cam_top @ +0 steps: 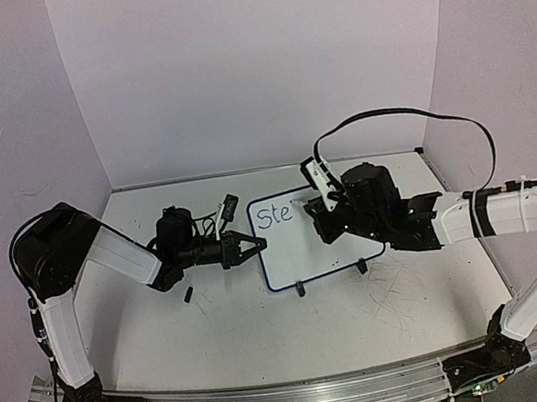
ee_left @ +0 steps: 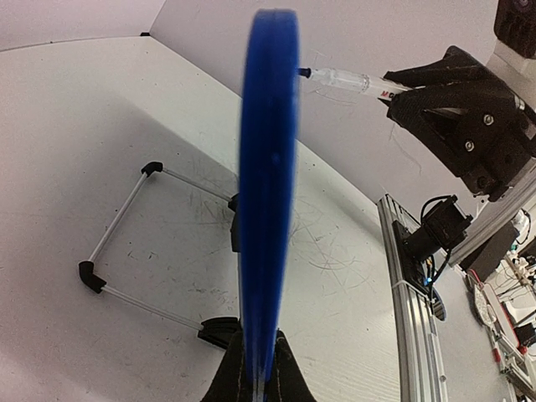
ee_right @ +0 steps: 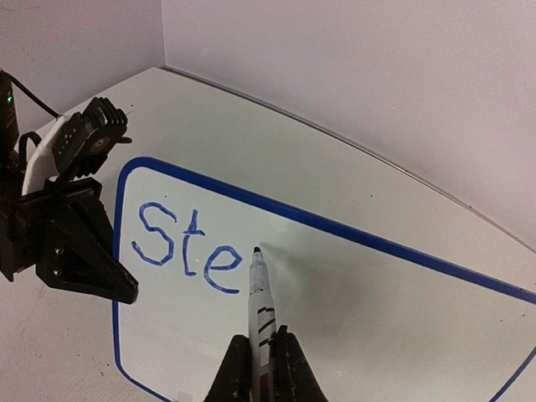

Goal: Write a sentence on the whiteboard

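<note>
Whiteboard [cam_top: 328, 249] stands tilted back on its wire stand [ee_left: 126, 243] in the middle of the desk [cam_top: 219, 340], its long axis running left to right between the two arms. The left jaws are pinched on the blue frame at the board's left edge, steadying it. The right jaws, reaching in from the right, are pressed together on a marker [ee_right: 259, 289] that points at the white face. Of the sentence [ee_right: 188, 247], only "Ste" shows, high in the board's left part. The marker tip sits just right of the "e"; whether it touches the surface cannot be told. The next letter probably belongs immediately right of that tip, so the stroke should run rightward along the board's long axis, away from the left jaws and towards bare white. Nothing lies in that path. A small dark object [cam_top: 190, 296] rests on the desk near the left arm [cam_top: 104, 251], well clear of the board, and two black feet [cam_top: 301, 289] prop the near edge.
</note>
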### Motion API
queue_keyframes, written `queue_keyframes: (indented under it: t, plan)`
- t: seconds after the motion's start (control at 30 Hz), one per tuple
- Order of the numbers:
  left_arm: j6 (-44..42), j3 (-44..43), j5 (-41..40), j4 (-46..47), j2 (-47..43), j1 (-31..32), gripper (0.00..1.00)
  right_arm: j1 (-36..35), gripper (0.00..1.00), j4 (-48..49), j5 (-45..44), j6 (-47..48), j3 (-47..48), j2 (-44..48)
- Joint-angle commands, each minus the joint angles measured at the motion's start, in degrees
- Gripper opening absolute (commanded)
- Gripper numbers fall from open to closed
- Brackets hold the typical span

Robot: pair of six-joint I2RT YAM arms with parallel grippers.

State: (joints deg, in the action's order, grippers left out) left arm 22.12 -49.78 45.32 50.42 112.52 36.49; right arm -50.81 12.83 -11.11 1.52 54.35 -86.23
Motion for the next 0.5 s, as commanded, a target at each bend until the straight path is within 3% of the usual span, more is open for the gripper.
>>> queue_keyframes:
  t: [0.0,0.47]
  plan:
    - [-1.20,0.45,-0.10,-3.01,-1.57,-0.01,0.00,-0.14,0.00,2.02,-2.08,0.46,2.80,-0.95]
    - [-1.29,0.30,-0.12,-3.09,-1.55,0.02,0.00,-0.15,0.00,1.09,-2.43,-0.29,2.08,-1.40]
